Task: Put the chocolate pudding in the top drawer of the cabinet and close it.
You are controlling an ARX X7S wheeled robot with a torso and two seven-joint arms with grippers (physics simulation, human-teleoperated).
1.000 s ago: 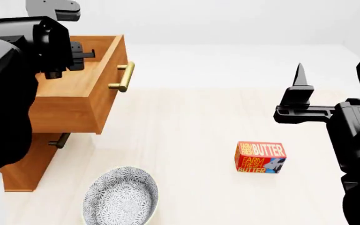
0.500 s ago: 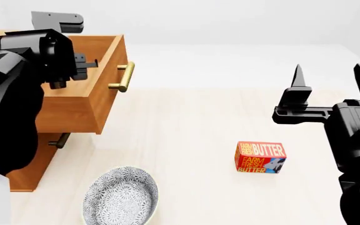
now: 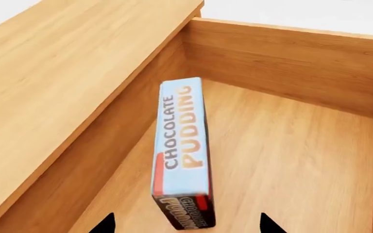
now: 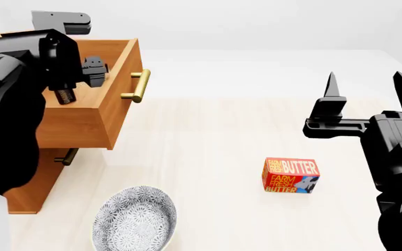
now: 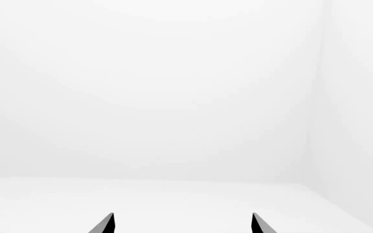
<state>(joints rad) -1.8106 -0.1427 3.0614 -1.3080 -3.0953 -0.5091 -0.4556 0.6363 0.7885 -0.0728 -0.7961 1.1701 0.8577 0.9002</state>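
Inside the open top drawer [image 3: 290, 145] of orange-brown wood, the thin blue and dark red-brown box of chocolate pudding [image 3: 181, 150] is standing on one narrow edge on the drawer floor, close to the wall at the left of the left wrist picture. Its pale blue face is reading "CHOCOLATE PUDDING" in dark and orange letters, and the same words are repeating on the dark end nearest the camera. The left gripper [image 3: 186, 225] is showing only two black fingertips [image 3: 105, 224] at the lower edge of that picture, set wide apart on either side of the box and not touching it.

At the upper left of the head picture, the boxy orange-brown wooden cabinet [image 4: 30, 188] is showing its top drawer pulled out, the brass bar handle [image 4: 138, 86] facing right, with the lower drawer's handle [image 4: 66, 156] sitting below it. The left arm is reaching over the drawer, and its wrist is sitting a little higher and more turned than half a second ago.

On the pale worktop [image 4: 215, 141], a red-and-yellow box marked "FARM FRESH BUTTER" [image 4: 290, 175] is lying at lower right of centre, and a blue-and-white patterned bowl [image 4: 134, 218] is resting at the bottom left; neither has moved. The right gripper [image 4: 365, 91] is hovering at the right edge, well above the butter box, fingers spread wide and empty, almost where it was before.
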